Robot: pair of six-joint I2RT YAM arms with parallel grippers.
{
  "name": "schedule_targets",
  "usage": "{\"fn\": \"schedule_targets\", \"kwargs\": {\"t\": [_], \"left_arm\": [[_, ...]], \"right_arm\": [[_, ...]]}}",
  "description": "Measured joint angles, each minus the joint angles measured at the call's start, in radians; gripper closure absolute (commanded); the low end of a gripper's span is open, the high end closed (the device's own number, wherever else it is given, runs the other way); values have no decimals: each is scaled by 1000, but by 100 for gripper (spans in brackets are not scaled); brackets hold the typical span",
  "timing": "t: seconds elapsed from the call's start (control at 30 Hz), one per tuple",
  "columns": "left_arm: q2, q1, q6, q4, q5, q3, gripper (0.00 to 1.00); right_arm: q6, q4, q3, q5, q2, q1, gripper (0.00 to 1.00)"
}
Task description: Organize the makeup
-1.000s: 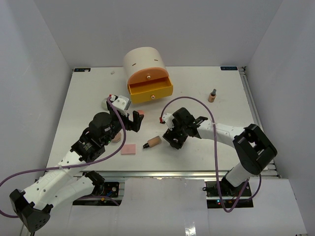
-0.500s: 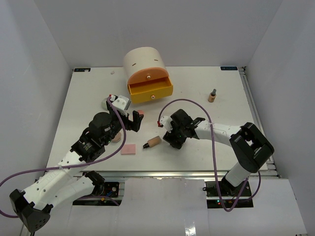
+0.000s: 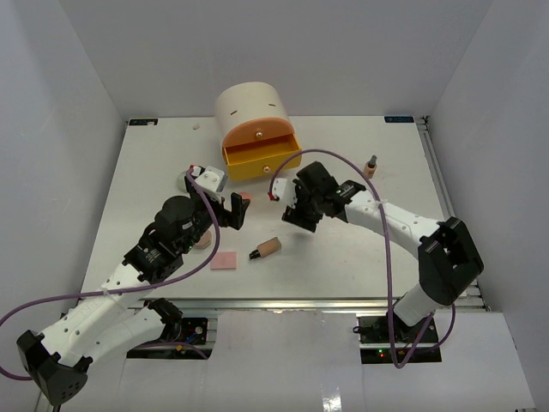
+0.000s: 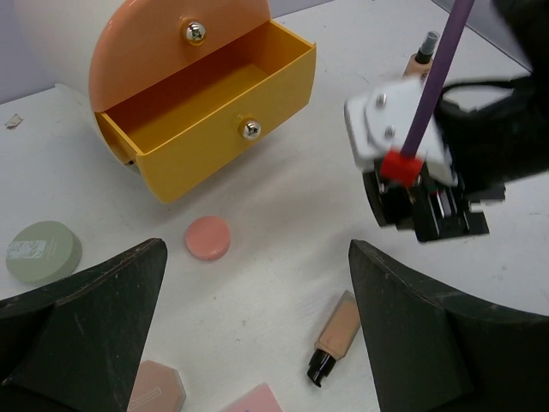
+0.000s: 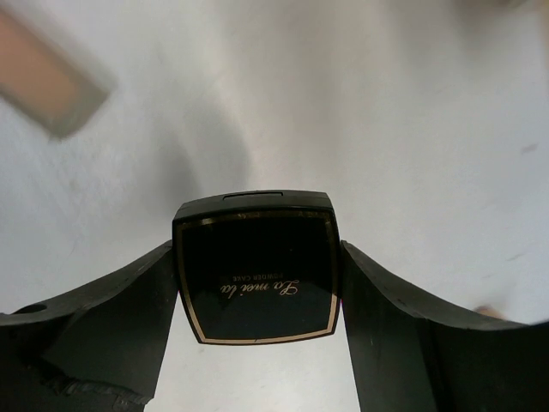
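My right gripper [image 3: 294,213] is shut on the black square compact [image 5: 255,276], one finger pressed against each side, and holds it above the table in front of the open yellow drawer [image 3: 262,159]. My left gripper [image 4: 256,251] hovers open with nothing between its fingers. Below it lie a tan black-capped bottle [image 4: 337,337], a pink round compact [image 4: 208,238], a pink octagonal compact [image 4: 154,390] and a pink rectangular compact [image 3: 224,261]. A second tan bottle [image 3: 371,166] stands upright at the right.
The cream cylinder organizer [image 3: 253,112] stands at the back, its yellow drawer pulled out with nothing visible inside. A green round compact [image 4: 43,251] lies left of it. The right arm's purple cable [image 3: 343,163] arches over the table's middle.
The right gripper closed on the black square compact, lifted it off the table and carried it back toward the yellow drawer. The left arm has stayed still.
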Motion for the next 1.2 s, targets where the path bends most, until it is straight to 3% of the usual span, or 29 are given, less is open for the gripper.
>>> {"fn": "schedule_targets", "kwargs": {"t": [0.23, 0.5, 0.77, 0.97, 1.2], "left_arm": [[-2, 7, 1, 13, -13, -5, 2], [-2, 17, 7, 19, -30, -13, 2], [-2, 24, 8, 19, -33, -16, 2], [-2, 24, 8, 19, -32, -17, 2], [-2, 25, 8, 19, -33, -17, 2]], "right_arm": [[66, 1, 414, -105, 63, -63, 92], [327, 57, 797, -125, 317, -111, 92], [534, 185, 712, -20, 378, -110, 86], [582, 319, 588, 40, 352, -110, 81], [606, 400, 566, 89, 349, -111, 77]]}}
